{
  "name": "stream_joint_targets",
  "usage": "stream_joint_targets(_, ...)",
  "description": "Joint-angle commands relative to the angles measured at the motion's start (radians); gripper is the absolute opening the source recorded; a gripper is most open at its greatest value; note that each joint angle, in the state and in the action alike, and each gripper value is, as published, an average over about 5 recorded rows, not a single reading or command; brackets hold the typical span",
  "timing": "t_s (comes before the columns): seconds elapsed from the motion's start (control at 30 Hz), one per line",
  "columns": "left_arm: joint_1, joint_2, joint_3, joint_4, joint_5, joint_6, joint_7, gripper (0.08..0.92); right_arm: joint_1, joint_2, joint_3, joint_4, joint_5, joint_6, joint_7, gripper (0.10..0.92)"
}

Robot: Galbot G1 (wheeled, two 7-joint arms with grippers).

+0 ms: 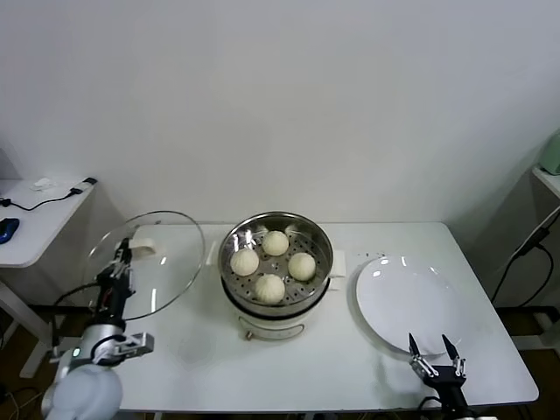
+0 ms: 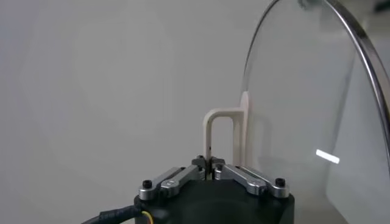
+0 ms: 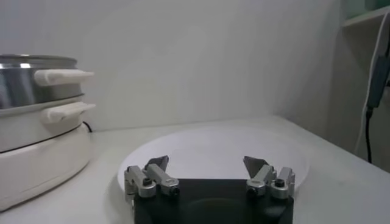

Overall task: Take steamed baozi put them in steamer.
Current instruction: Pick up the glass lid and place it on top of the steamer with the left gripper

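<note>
A: Head view. Where were the baozi (image 1: pixel 271 263)?
B: All four sat on the perforated tray inside the steamer (image 1: pixel 320 233); the plate (image 1: pixel 402 302) lay bare, so loading looked complete.

A: Left wrist view. Why was the lid (image 2: pixel 317 109) aloft?
B: The left gripper (image 2: pixel 210 165), clamped on its handle (image 2: pixel 220 131), held it beside the pot, probably to cover the opening next.

A: Right wrist view?
B: The right gripper (image 3: pixel 207 167) hung over the plate's near rim, jaws wide and holding nothing.

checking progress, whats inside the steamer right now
Four steamed baozi sit on the perforated tray inside the steamer; whatever lies under the tray is hidden.
</note>
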Motion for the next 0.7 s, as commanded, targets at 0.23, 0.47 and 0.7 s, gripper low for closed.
stream_joint_targets(0.23, -0.292, -0.117, 0.547, -0.118, 0.344, 0.359, 0.348, 0.132, -0.009, 0.012, 0.008, 0.007, -0.026, -0.003, 0.001, 0.823)
stream_joint_targets(0.47, -0.327, -0.254, 0.669, -0.04, 0.483, 0.37, 0.386, 0.132, -0.014, 0.013, 0.02, 0.01, -0.025, -0.002, 0.001, 0.823)
stream_joint_targets(0.7, -0.363, -0.326, 0.717, 0.041, 0.526, 0.37, 0.382, 0.132, -0.019, 0.012, 0.023, 0.0, -0.022, 0.011, 0.001, 0.823)
